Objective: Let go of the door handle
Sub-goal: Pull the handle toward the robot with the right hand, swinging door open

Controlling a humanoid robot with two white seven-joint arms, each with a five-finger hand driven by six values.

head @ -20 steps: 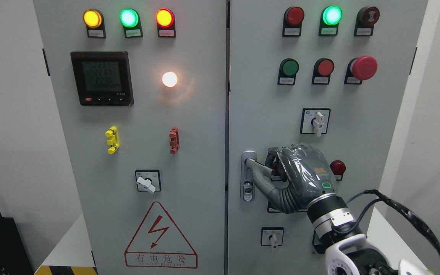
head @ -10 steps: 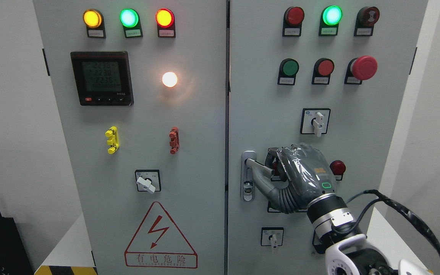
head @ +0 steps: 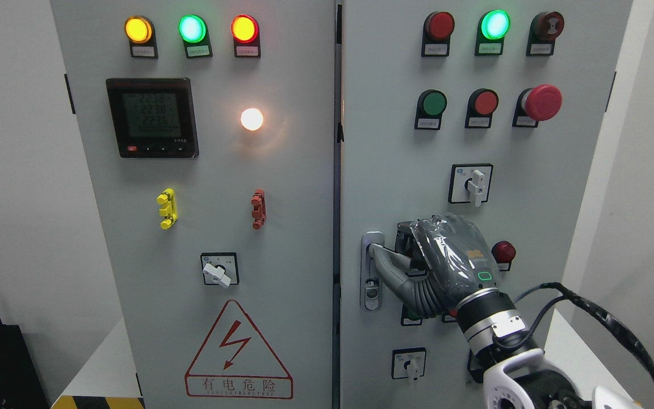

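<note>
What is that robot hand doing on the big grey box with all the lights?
The robot's right hand is curled around the silver door handle on the right door of an electrical cabinet. It is meant to let go, but its fingers are wrapped on the handle. There is a dark gap between the two doors. The left hand is not in the picture.

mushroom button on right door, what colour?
Red, with a black label plate below it. The mushroom button shows clearly in the head view, upper right of the right door.
</note>
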